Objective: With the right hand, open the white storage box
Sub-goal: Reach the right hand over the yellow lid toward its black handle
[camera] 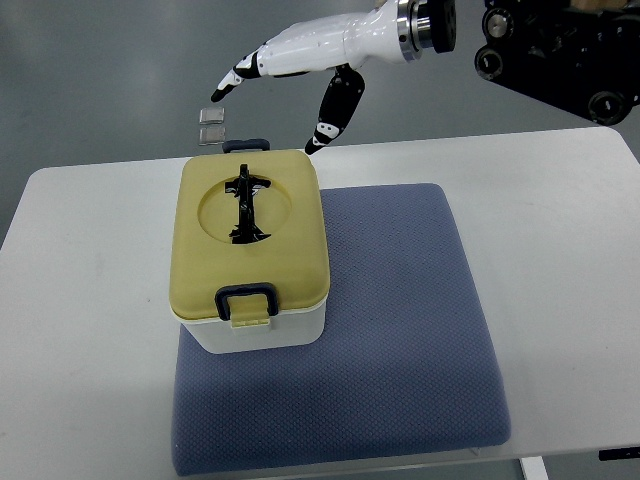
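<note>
**Box closed, right robot hand poised behind it**

Start with the counter (90, 260): the white top fills most of your view and carries everything else. On it lies a blue-grey padded mat (400, 330), which I judge is there to keep the box from sliding when the lid is worked. The mat runs from under the box out to the right and toward the near edge.

The white storage box (255, 335) stands upright on the mat's left part, a little left of the counter's middle. You see a white body under a pale yellow lid (250, 235) that is fully seated. The lid has a round recess holding a folded dark handle (245, 205). A dark-framed latch (247, 300) sits on the near side, facing you and lying flat against the box, and a second dark clasp (247, 145) shows at the far edge. So the box reads as shut and latched, with opening not yet begun.

The right robot hand (300, 75) hangs above and beyond the far right corner of the box, touching nothing. Its fingers are spread apart and empty, one dark-tipped finger (325, 125) pointing down toward the lid's rear corner, probably lined up for the far clasp. The left arm is not visible
</note>
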You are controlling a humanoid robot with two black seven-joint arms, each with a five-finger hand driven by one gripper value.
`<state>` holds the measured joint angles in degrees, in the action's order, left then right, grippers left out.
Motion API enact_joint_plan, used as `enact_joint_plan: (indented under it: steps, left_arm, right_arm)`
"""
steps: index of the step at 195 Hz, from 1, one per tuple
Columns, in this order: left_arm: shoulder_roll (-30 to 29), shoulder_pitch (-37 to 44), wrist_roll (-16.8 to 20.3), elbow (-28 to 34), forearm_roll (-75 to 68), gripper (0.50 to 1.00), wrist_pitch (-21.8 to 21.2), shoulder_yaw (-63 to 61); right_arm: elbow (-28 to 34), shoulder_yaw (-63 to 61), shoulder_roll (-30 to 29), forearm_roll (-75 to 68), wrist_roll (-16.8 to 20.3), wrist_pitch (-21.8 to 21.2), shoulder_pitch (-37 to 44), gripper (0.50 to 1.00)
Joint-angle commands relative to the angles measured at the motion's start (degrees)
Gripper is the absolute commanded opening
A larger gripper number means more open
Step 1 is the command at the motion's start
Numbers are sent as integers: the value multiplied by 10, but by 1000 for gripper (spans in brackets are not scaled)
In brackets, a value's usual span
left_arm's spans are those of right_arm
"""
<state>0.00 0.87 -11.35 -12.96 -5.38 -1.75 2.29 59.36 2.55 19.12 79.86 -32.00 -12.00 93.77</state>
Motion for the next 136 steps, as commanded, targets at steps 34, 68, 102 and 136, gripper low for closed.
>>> enact_joint_plan:
  steps: [34,68,102,136]
  left_arm:
    - [0,0,0,-1,0,1000,0,0]
    - [0,0,-1,-1,0,1000,0,-1]
    - [0,0,-1,-1,0,1000,0,-1]
    - [0,0,-1,-1,0,1000,0,-1]
  right_arm:
    - [-5,55,-32,20,-19,118,-9,930]
    - [-20,56,-51,29,-18,135,-23,930]
    - [-43,57,-65,42,-17,145,-50,930]
    - [-61,56,-79,48,-15,159,-67,919]
